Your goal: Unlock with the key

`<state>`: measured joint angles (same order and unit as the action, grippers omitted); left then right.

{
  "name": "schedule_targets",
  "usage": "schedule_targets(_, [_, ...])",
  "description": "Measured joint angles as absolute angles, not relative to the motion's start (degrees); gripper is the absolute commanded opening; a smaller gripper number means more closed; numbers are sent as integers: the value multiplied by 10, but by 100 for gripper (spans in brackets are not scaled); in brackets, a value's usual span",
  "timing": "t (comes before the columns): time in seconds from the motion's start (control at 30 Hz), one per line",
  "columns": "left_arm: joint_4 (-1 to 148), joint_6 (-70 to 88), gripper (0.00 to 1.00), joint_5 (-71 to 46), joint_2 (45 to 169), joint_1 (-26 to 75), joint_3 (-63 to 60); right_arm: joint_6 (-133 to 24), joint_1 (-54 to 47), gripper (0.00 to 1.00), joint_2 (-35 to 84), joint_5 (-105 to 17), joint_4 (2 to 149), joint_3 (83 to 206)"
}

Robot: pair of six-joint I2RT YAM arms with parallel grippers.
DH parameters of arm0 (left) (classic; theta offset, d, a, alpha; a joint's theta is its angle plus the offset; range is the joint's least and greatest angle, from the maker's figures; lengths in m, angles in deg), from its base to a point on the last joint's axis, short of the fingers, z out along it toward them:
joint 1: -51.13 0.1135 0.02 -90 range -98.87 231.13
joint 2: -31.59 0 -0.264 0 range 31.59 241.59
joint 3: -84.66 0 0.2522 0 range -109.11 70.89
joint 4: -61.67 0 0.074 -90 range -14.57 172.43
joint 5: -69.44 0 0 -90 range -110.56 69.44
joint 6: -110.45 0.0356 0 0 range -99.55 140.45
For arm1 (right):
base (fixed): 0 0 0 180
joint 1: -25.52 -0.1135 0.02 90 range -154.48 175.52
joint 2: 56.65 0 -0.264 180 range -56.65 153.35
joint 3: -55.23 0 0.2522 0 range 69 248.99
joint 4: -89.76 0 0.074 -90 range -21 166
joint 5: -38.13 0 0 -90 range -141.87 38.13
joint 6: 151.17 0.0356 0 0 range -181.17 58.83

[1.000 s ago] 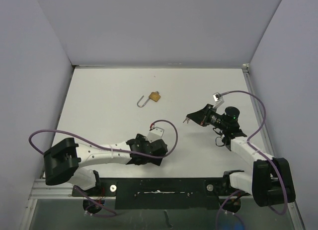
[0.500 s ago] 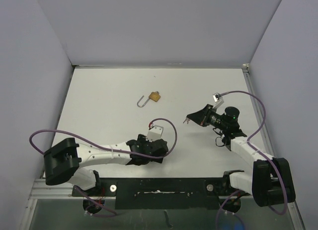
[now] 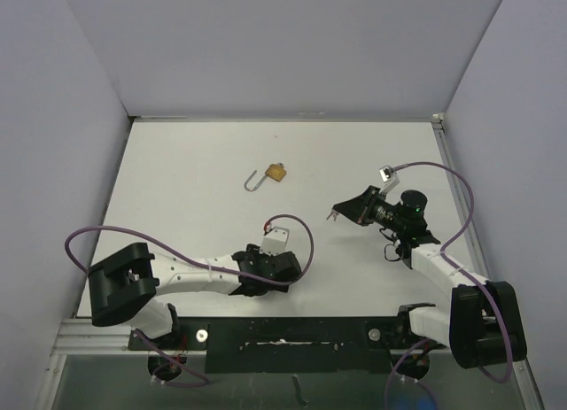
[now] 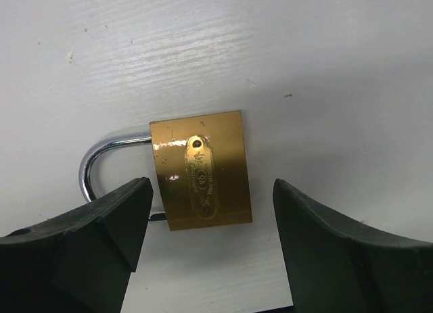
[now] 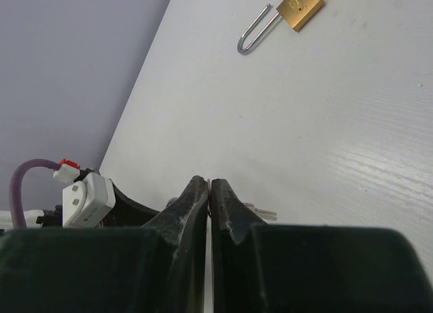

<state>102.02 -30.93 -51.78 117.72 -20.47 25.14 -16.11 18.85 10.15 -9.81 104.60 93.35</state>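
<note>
Left end effector (image 4: pixel 208 195) hangs low over the white surface (image 3: pixel 195 162), nearest the arm bases. Its two dark fingers (image 4: pixel 101 238) are spread wide apart and grip nothing. From its own wrist camera a brass padlock (image 4: pixel 201 170) shows in the gap between the tips, but in the overhead view that end effector hides this lock. Farther out and to the right, the right end effector (image 5: pixel 208 184) is closed tight, its tips pressed together. A small silver key (image 5: pixel 262 212) is pinched there and sticks out just beside them. This end effector points in toward the middle of the surface and is well apart from both locks. Farthest of all, near the middle of the surface, a second padlock lies flat with its engraved oval plate facing up. Its silver shackle (image 3: pixel 255 181) reaches toward the left and a little nearer. Whether the shackle is latched cannot be told. Plain pale walls (image 3: pixel 283 47) close in the far side.
</note>
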Motion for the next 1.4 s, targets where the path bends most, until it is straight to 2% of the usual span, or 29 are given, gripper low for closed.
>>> schedule_targets(0.13, [1016, -317, 66, -519, 1183, -205, 257, -161, 190, 0, 102, -98, 1046, 934])
schedule_targets(0.2, [1014, -319, 61, -519, 1186, -205, 259, -161, 191, 0, 102, -98, 1046, 934])
schedule_targets(0.23, [1012, -320, 57, -519, 1187, -205, 259, -161, 191, 0, 102, -98, 1046, 934])
schedule_targets(0.37, [1004, -325, 28, -529, 1188, -205, 265, -161, 192, 0, 102, -98, 1046, 934])
schedule_targets(0.43, [1001, -327, 21, -533, 1189, -206, 265, -162, 192, 0, 102, -98, 1046, 934])
schedule_targets(0.53, [997, -330, 14, -539, 1189, -207, 268, -162, 192, 0, 102, -98, 1046, 934])
schedule_targets(0.83, [975, -335, 8, -564, 1202, -193, 268, -163, 192, 0, 113, -98, 1046, 934])
schedule_targets(1.23, [819, -271, 4, -564, 1256, -60, 256, -164, 196, 0, 128, -98, 1047, 934])
schedule_targets(1.33, [795, -247, 6, -561, 1288, -45, 228, -165, 197, 0, 132, -97, 1048, 934])
schedule_targets(1.4, [776, -236, 16, -555, 1305, -34, 214, -165, 199, 0, 132, -97, 1049, 934])
